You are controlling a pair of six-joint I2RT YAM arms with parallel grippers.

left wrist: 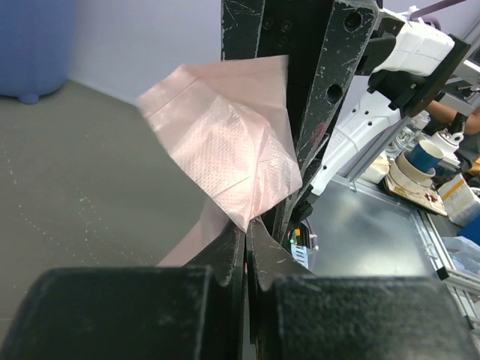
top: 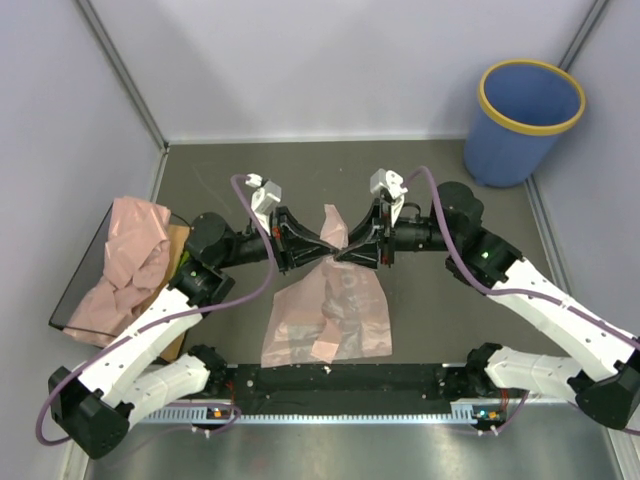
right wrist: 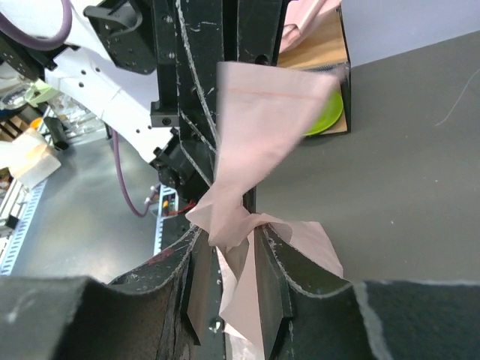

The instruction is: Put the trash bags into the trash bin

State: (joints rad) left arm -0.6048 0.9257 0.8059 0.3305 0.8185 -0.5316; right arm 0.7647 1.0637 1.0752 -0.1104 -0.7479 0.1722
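Left fingers (top: 305, 245) are pressed together on a corner of a pale pink translucent plastic bag (top: 330, 320). In the left wrist view the film comes out from between the two closed tips (left wrist: 232, 255) and fans upward. Right fingers (top: 362, 248) face them from the other side, tips almost meeting the left ones over mid-desk. In the right wrist view they stand narrowly apart (right wrist: 196, 277) with a twisted fold of the same bag (right wrist: 225, 225) between them. Cannot tell if they clamp it or only bracket it. The bag is lifted at its top edge between the two arms, and the rest hangs down spread out in the air above the dark grey desk (top: 430, 320). A heap of pink bags (top: 125, 265) sits on a dark tray at the desk's left edge, well apart from the held one. The round blue plastic bin with a yellow rim (top: 505, 160) stands upright in the far right corner, well apart from the bag and both arms. A green bowl (right wrist: 330, 116) shows in a wooden box in the right wrist view.
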